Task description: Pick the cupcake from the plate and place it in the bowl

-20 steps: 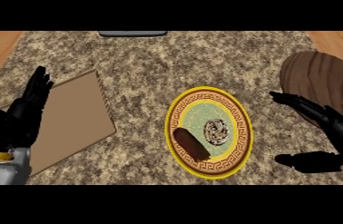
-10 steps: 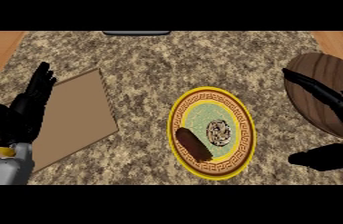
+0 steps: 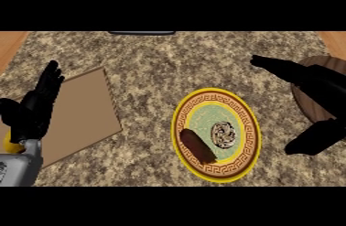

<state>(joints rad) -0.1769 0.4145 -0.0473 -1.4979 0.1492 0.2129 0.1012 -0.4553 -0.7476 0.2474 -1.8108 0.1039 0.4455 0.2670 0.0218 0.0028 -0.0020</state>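
Note:
The cupcake [image 3: 224, 133], dark brown and bar-shaped, sits on the left side of a yellow-rimmed plate [image 3: 215, 91] with a green middle. A swirled pale and dark pattern is printed beside it on the plate. The brown wooden bowl [image 3: 310, 107] stands at the right edge, partly covered by my right hand [image 3: 316, 81]. That hand is open, its fingers stretched up and to the left and its thumb [image 3: 314, 138] hanging low, right of the plate. My left hand [image 3: 35, 108] rests open at the far left, fingers up.
A tan cutting board [image 3: 78, 115] lies on the speckled stone counter left of the plate, under my left hand. A dark flat object [image 3: 142, 33] shows at the counter's far edge. Wood shows at both upper corners.
My right hand has moved up and to the left over the bowl, its fingers now reaching farther across the counter. Cupcake, plate and left hand have not moved.

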